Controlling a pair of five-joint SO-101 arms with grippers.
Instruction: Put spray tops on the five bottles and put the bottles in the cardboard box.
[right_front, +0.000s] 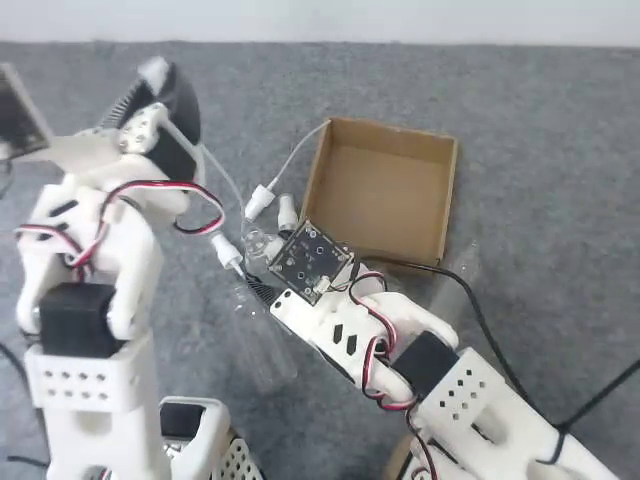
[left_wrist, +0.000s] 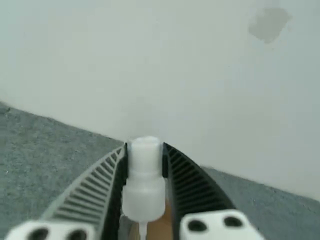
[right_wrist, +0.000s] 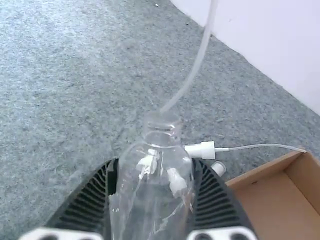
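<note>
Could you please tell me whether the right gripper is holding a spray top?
No, the right gripper is shut on a clear plastic bottle.

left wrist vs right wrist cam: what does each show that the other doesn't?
Left wrist only: the left gripper, jaws shut on a white plastic spray top.
Right wrist only: the right gripper, jaws shut on a clear plastic bottle, with a thin translucent tube reaching its open neck. A second white spray top lies on the grey carpet near a corner of the brown cardboard box.
Both: the grey carpet and a white wall behind it.
</note>
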